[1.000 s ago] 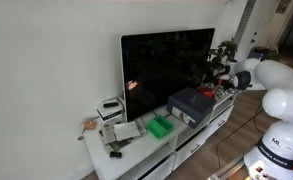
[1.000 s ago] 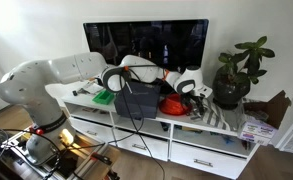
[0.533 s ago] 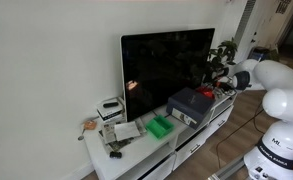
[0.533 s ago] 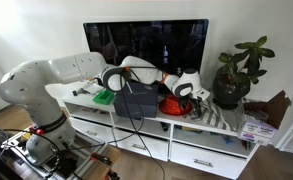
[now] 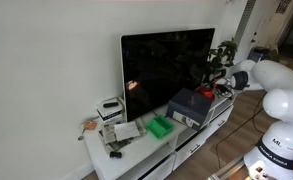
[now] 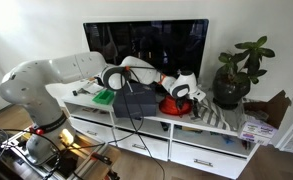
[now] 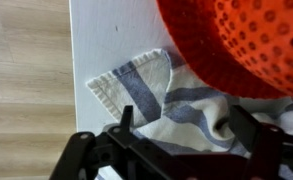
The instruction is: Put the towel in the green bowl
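In the wrist view the pincer (image 7: pixel 186 125) stands open at 6 o'clock, jaws astride the striped towel (image 7: pixel 171 95). The towel lies crumpled at the edge of the worktop (image 7: pixel 111 35), partly hidden by an orange perforated bowl (image 7: pixel 246 40) at 1 o'clock. Better to drop straight and pinch a thick fold clear of that bowl. The green bowl (image 6: pixel 104 97) sits well apart, at 9 o'clock from the pincer in an exterior view. A second ago the pincer stood slightly farther off.
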{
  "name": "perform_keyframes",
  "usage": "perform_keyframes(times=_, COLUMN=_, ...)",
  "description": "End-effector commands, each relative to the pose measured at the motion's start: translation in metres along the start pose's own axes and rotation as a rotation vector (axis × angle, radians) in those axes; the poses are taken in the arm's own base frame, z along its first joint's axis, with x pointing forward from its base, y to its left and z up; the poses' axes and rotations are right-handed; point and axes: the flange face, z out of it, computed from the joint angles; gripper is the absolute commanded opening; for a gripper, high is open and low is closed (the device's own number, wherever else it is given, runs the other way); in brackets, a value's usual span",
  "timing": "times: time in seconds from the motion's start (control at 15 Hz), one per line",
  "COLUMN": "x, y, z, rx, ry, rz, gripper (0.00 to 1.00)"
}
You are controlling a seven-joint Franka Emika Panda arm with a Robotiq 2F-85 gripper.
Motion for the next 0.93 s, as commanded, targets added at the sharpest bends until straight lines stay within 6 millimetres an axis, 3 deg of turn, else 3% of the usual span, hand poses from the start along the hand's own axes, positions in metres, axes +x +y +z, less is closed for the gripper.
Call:
perform_keyframes(times=0.0, x=-0.007, y=0.0, z=0.006, rx=-0.015, ry=0.001, rz=0.025, gripper=0.66)
perform_keyframes(times=0.6, x=-0.006, y=0.015, z=0.011, rx=-0.068, ry=-0.019, rz=0.067, gripper=0.02)
perform_keyframes(times=0.87, x=-0.01, y=0.019, z=0.016, rx=-0.1, ry=-0.059, rz=0.074, gripper=0.0)
